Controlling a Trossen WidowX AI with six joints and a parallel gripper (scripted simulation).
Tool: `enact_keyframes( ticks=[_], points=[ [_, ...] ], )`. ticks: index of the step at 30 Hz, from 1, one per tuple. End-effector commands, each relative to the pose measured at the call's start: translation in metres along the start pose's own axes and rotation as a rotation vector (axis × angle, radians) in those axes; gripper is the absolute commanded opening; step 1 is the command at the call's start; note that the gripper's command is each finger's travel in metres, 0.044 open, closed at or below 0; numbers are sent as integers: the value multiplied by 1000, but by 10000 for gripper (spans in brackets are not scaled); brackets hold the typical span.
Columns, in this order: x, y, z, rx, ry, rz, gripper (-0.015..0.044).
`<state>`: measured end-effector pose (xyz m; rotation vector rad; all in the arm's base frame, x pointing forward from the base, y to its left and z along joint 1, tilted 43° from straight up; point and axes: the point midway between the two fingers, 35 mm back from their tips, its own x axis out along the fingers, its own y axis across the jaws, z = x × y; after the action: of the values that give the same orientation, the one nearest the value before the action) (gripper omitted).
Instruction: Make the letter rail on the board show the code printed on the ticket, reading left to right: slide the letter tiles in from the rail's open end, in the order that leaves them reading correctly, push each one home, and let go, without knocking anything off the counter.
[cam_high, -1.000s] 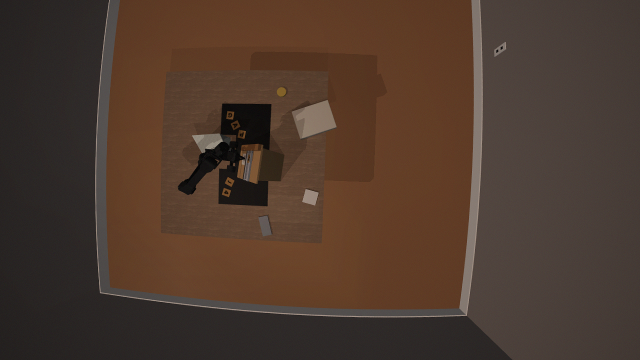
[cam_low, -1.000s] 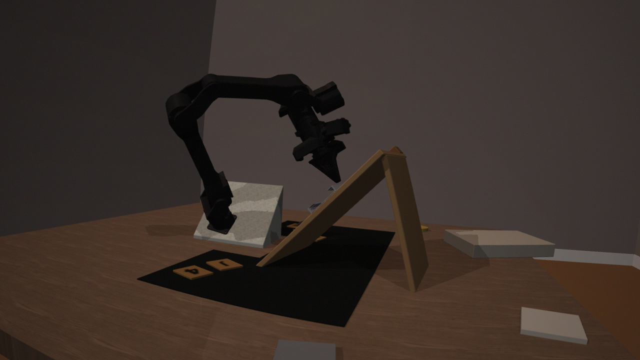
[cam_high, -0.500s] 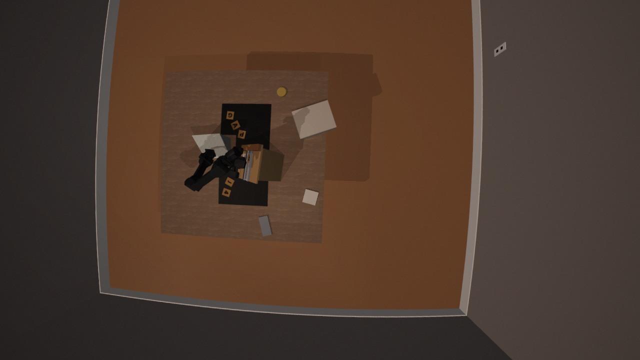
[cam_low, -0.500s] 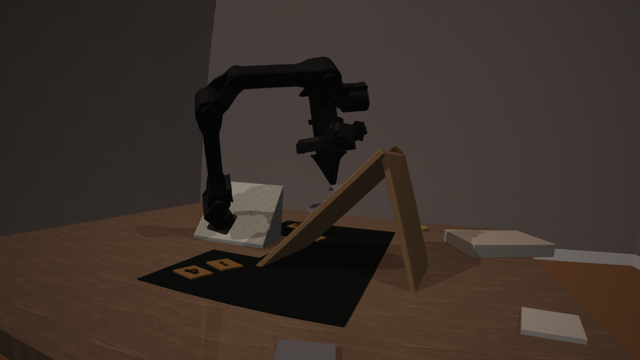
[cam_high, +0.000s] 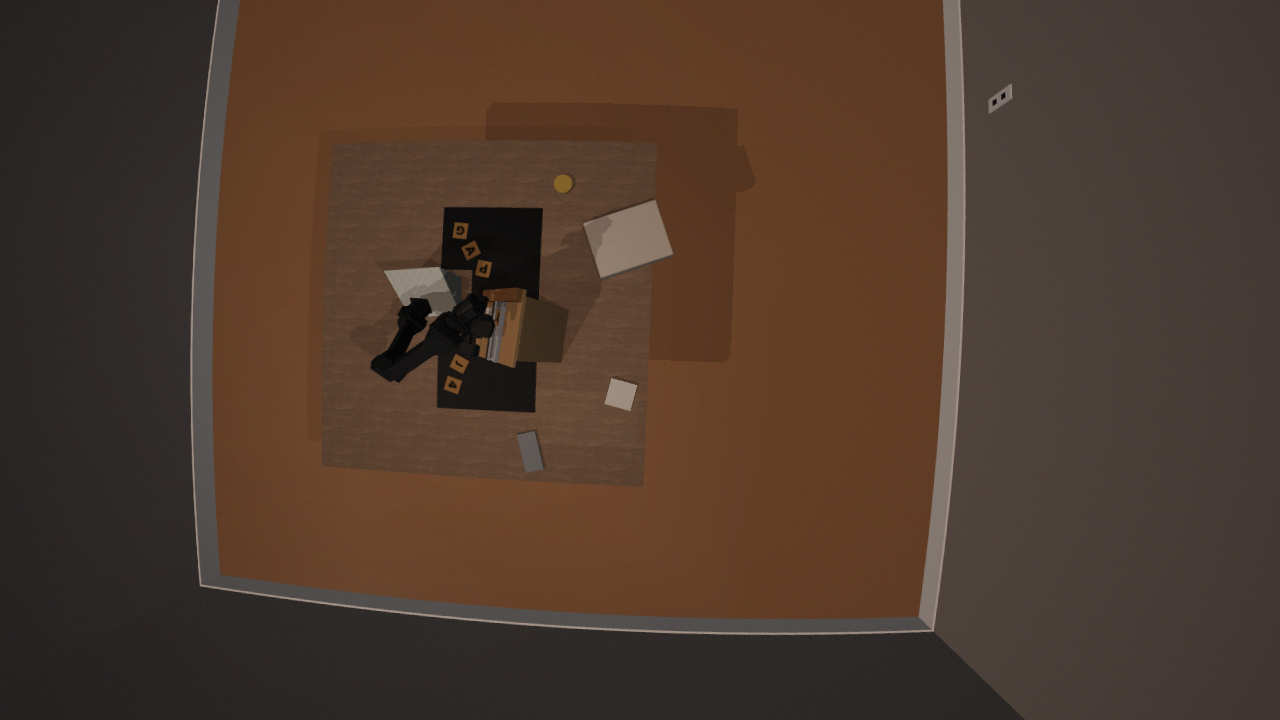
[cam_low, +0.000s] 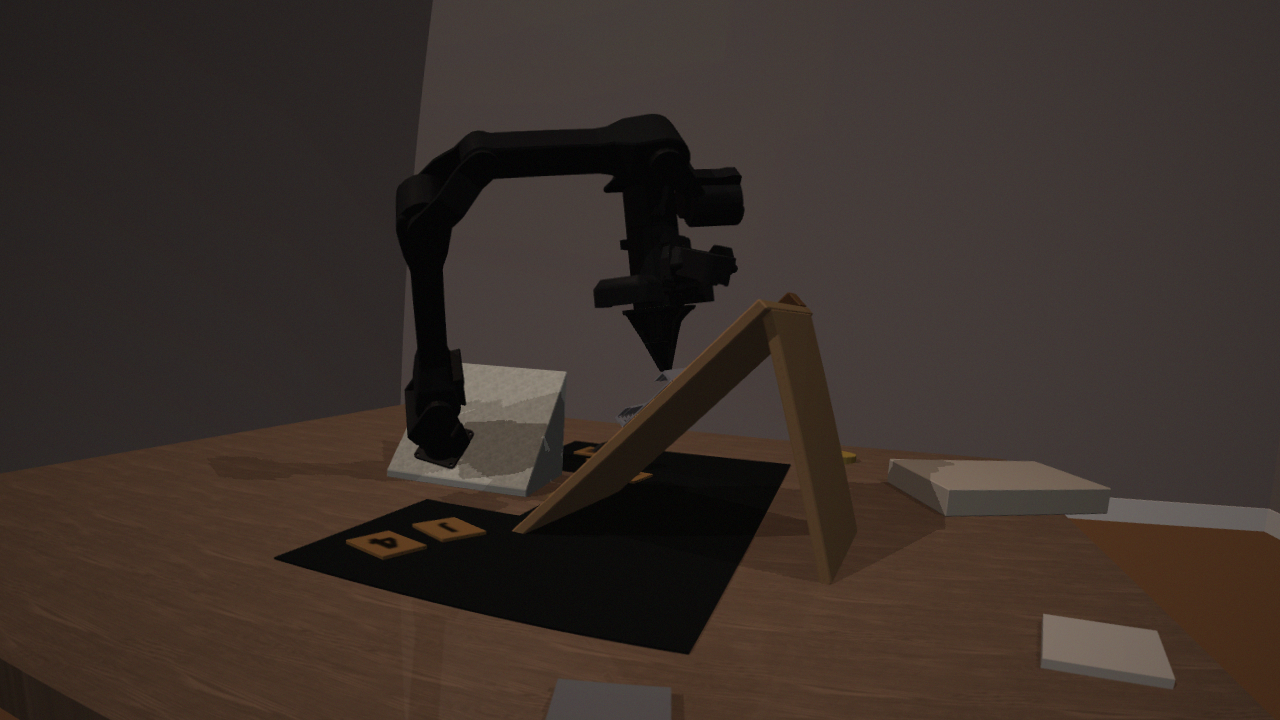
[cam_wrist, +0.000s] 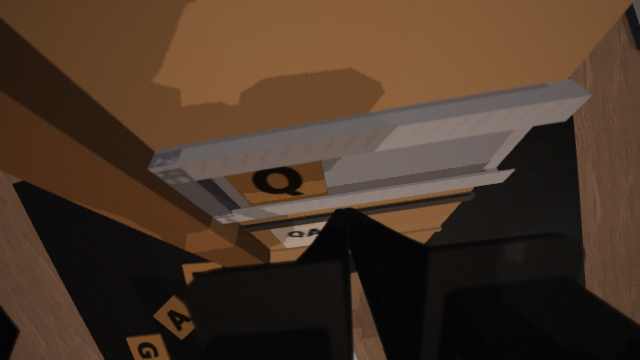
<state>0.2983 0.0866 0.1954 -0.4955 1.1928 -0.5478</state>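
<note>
My gripper (cam_low: 663, 368) (cam_wrist: 344, 216) is shut and empty, its tips pointing down just in front of the rail (cam_wrist: 450, 125) on the sloped wooden board (cam_low: 680, 420) (cam_wrist: 450, 40). A Q tile (cam_wrist: 315, 182) lies in the rail near its left end, with a narrow gap on its left; the rail to its right is bare. The ticket (cam_wrist: 295, 241) below shows QA; my fingers hide the rest. G (cam_high: 460, 230) (cam_wrist: 147, 347), A (cam_high: 470, 250) (cam_wrist: 175, 317) and P (cam_high: 483, 268) tiles lie left of the board in the wrist view. J (cam_high: 459, 363) (cam_low: 449, 528) and 4 (cam_high: 452, 385) (cam_low: 385, 543) tiles lie on its other side.
The tiles beside the board lie on a black mat (cam_high: 492, 385) (cam_low: 626, 582). A pale wedge (cam_high: 416, 284) (cam_low: 510, 420) stands by the arm's base. A white box (cam_high: 626, 239) (cam_low: 1020, 501), yellow disc (cam_high: 563, 183), white square (cam_high: 621, 394) (cam_low: 1102, 649) and grey block (cam_high: 529, 451) (cam_low: 610, 702) lie around.
</note>
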Motion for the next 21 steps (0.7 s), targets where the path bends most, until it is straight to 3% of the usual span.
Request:
enact_keyframes(
  ticks=[1,21],
  points=[
    [1,1,1,6,9,-1,0],
    [8,1,9,6,26,-14,0]
  ],
)
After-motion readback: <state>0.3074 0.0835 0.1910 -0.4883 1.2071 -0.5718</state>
